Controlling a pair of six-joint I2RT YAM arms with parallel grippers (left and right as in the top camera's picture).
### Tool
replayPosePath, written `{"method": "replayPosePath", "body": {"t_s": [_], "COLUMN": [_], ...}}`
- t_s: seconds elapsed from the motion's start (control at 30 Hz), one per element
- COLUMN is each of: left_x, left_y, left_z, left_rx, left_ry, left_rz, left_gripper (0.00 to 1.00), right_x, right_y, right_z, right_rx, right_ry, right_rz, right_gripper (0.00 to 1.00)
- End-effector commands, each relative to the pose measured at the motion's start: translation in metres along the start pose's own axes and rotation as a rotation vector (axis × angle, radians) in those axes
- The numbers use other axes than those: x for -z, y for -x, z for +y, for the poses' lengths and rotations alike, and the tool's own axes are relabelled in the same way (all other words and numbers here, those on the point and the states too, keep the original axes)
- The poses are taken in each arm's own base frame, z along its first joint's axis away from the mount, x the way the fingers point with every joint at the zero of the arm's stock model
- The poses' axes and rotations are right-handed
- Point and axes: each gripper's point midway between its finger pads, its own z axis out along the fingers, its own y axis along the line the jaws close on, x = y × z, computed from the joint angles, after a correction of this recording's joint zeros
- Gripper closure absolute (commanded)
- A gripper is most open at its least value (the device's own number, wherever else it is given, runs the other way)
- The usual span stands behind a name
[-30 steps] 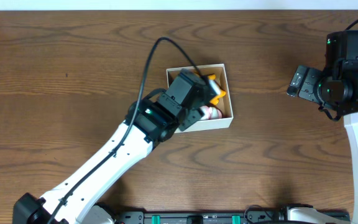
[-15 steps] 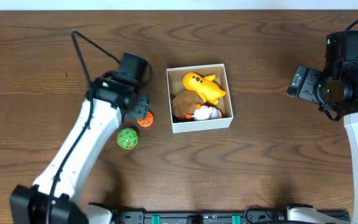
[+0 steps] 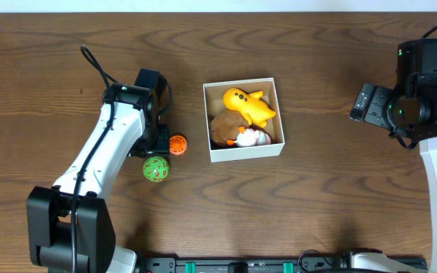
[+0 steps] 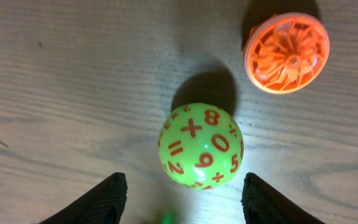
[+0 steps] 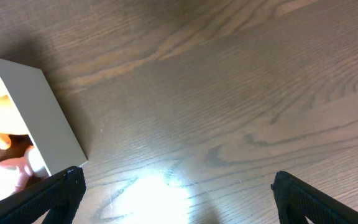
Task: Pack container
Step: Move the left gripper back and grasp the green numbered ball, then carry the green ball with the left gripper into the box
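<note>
Moved: left gripper [image 3: 158, 149] sits a little further left than 0.5 s ago, when it hung closer to the box; 1 s ago its arm lay across the container [image 3: 246, 150]. Toys, box and right gripper [image 3: 364, 100] are unchanged.
Container: 1 white-walled box near mid-table [image 3: 317, 197], upright and open-topped, between the 2 arms.
Packed: 3 toys inside, namely 1 yellow toy [image 3: 245, 105] at the back, 1 brown toy [image 3: 221, 127] at the front left, and 1 pink-and-white toy [image 3: 257, 138] at the front right, crowded against one another.
Loose: 2 toys on the wood just left of the box, 1 green ball [image 3: 155, 168] printed with orange numerals and 1 orange wheel toy [image 3: 177, 144]. They lie near each other but apart.
Left gripper: partly open and holding nothing. The left wrist view places the green ball [image 4: 201, 146] just ahead of the gap between the 2 fingers [image 4: 107, 196], with the orange wheel toy [image 4: 286, 53] beyond it to the right.
Right gripper: spread wide and carrying nothing, well to the right of the box.
Wrist-only detail: orange spokes on the wheel toy, and the ball's numerals and plus signs.
Right wrist view: 1 outer wall of the container [image 5: 39, 118] and a sliver of the pink-and-white toy [image 5: 5, 177]; neither loose toy shows there.
</note>
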Motion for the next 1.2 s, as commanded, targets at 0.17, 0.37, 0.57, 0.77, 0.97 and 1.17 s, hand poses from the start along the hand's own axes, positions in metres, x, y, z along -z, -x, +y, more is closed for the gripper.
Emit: {"method": "replayPosePath", "body": {"t_s": [0.17, 0.37, 0.57, 0.77, 0.97, 1.17], "left_x": [-0.033, -0.055, -0.057, -0.072, -0.079, -0.064], "left_y": [-0.034, -0.036, -0.034, -0.043, -0.046, -0.033], "left_z": [0.003, -0.01, -0.012, -0.022, -0.024, -0.025], "left_rx": [0.018, 0.023, 0.024, 0.027, 0.022, 0.014], "left_ry": [0.006, -0.063, -0.07, -0.133, -0.141, -0.149], "left_rz": [0.11, 0.093, 0.082, 0.098, 0.092, 0.062], "left_gripper": [0.38, 0.29, 0.29, 0.29, 0.38, 0.47], "right_x": [-0.001, -0.001, -0.001, -0.001, -0.001, -0.001], "right_y": [-0.001, -0.001, -0.001, -0.001, -0.001, -0.001], "right_z": [-0.002, -0.002, -0.002, -0.002, -0.002, -0.002], "right_rx": [0.005, 0.004, 0.005, 0.004, 0.004, 0.004], "right_ry": [-0.006, -0.006, -0.006, -0.006, -0.006, -0.006], "right_rz": [0.009, 0.009, 0.009, 0.009, 0.009, 0.009], "right_gripper": [0.01, 0.01, 0.01, 0.01, 0.01, 0.01]}}
